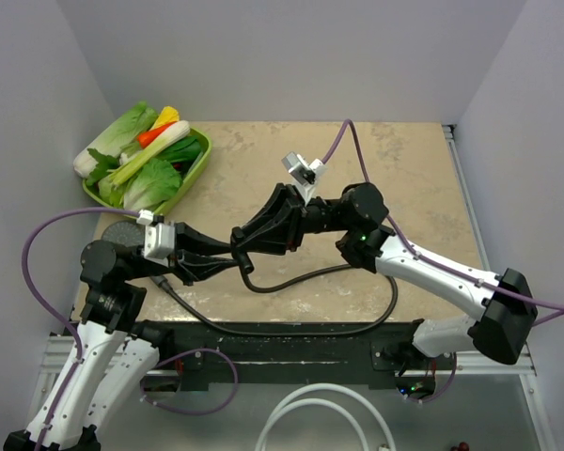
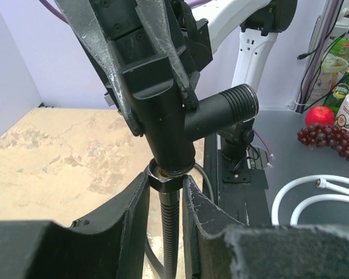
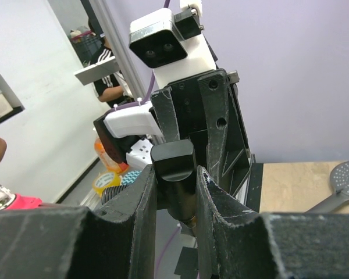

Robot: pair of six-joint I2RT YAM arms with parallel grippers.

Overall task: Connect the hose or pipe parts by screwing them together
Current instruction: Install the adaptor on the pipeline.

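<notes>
Above the table's middle my two grippers meet tip to tip. My right gripper [image 1: 249, 241] [image 3: 175, 180] is shut on the small black T-shaped fitting [image 3: 173, 165] [image 2: 168, 133], whose ribbed side branch [image 2: 228, 106] points right in the left wrist view. Directly below the fitting's lower opening, my left gripper [image 1: 228, 256] [image 2: 166, 181] is shut on the end nut [image 2: 164, 176] of the dark-brown hose [image 1: 305, 275] [image 2: 170, 232]. The nut touches the fitting's mouth. The hose loops over the table toward the near edge. A grey shower-head disc [image 1: 120, 231] [image 3: 346, 176] lies behind the left arm, partly hidden.
A green tray [image 1: 195, 172] of toy vegetables stands at the back left. A thick white looped tube [image 1: 305, 413] lies below the arm bases. Purple cables [image 1: 38, 254] arc beside both arms. Toy grapes [image 2: 326, 139] and bottles sit off the table to the right.
</notes>
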